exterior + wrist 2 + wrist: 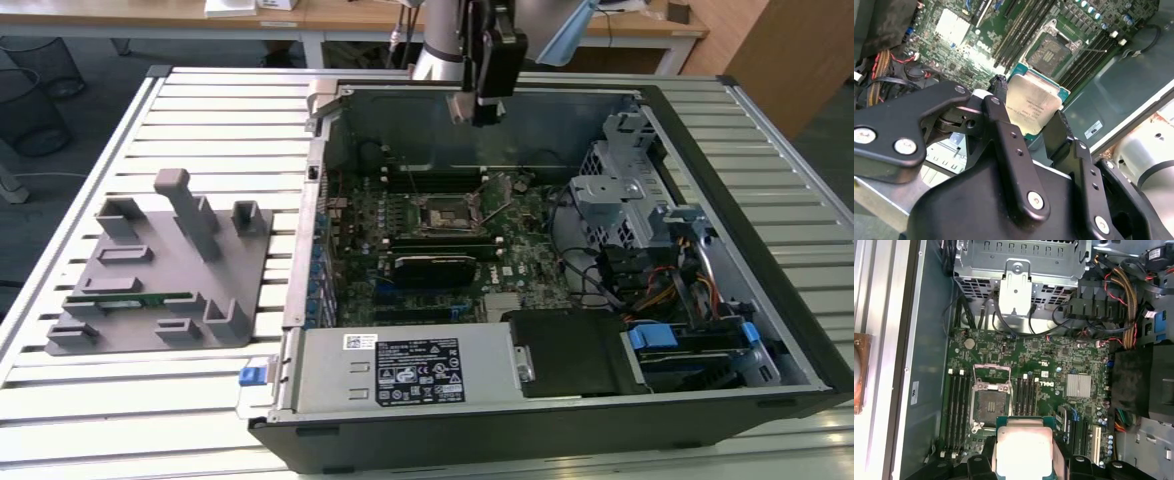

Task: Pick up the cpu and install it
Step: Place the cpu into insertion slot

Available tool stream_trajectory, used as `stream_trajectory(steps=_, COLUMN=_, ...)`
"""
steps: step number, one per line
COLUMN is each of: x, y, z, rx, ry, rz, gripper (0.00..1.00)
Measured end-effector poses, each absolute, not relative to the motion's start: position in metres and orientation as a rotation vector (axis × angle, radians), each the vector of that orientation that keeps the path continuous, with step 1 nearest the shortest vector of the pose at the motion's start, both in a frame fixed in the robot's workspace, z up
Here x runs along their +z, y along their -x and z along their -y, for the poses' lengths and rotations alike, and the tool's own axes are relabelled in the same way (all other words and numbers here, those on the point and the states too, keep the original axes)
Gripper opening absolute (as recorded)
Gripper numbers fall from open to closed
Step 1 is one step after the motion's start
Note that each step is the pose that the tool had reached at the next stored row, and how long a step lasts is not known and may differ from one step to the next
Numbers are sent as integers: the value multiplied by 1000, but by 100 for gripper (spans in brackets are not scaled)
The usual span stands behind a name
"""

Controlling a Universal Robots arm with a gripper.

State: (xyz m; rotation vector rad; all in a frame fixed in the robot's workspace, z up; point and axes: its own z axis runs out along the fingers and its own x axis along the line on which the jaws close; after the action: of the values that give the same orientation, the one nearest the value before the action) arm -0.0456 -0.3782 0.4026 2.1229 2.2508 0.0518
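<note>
I see the gripper [1029, 109] squeezed shut on the chip [1036, 100]. There is one black finger [1004, 130] on each side, and the chip's shiny top shows in both wrist views. The chip hangs in the air above the green board [1054, 360] and does not touch it. The open socket [990, 402] is below and a bit to one side, so the chip is not over it yet.

I think the chip could go down crooked or turned the wrong way, and that might bend the tiny pins. It could also slip, since only its thin edges are held.

The lifted metal frame [991, 385] and the thin wire lever [1094, 49] stand close to the socket. Memory slots [1026, 395] run along both sides of it. Cables [1126, 290] lie farther off. On the table [134, 420], beside the computer case [534, 440], a grey holder [154, 270] has a green stick [127, 297] lying on it.
</note>
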Motion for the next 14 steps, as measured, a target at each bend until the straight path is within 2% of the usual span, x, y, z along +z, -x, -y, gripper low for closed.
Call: stream_trajectory(steps=14, x=396, y=46, z=375, rx=53, ry=-2123, rz=-2251, gripper=53)
